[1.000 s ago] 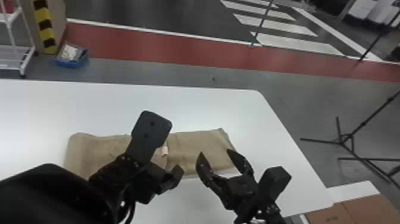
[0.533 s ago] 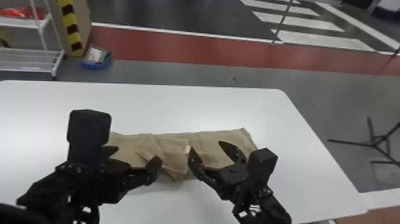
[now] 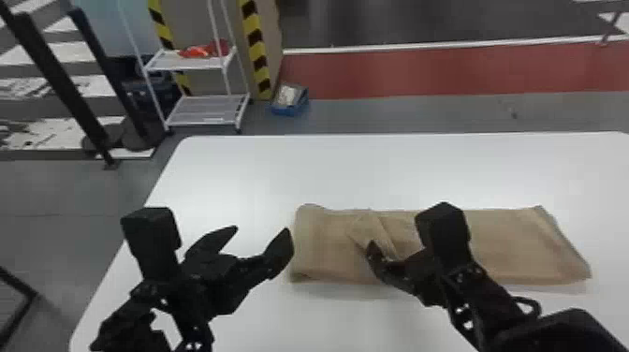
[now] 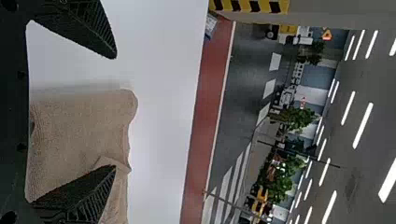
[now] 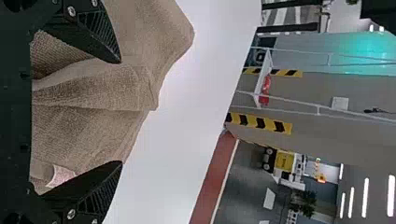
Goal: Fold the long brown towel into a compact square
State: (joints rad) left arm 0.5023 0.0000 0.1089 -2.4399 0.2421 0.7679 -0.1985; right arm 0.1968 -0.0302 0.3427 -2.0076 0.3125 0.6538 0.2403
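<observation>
- Towel (image 3: 529,253): folded lengthwise strip, creased, on table (image 3: 355,173); head view, 3 o'clock from left gripper (image 3: 263,229).
- Left gripper: fingers wide, nothing held.
- Right gripper (image 3: 416,274): fingers wide; right wrist view details pale tag (image 5: 60,176).
- Head view: shelf (image 3: 208,110), 10 o'clock from towel.

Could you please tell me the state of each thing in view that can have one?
Towel: folded into a flat strip, rumpled left of its middle, not a compact square yet.
Left gripper: open, by the towel's left end.
Right gripper: open, over the towel.
Shelf: upright, with red items on its upper level.
Blue box: on the floor, pale contents showing.
</observation>
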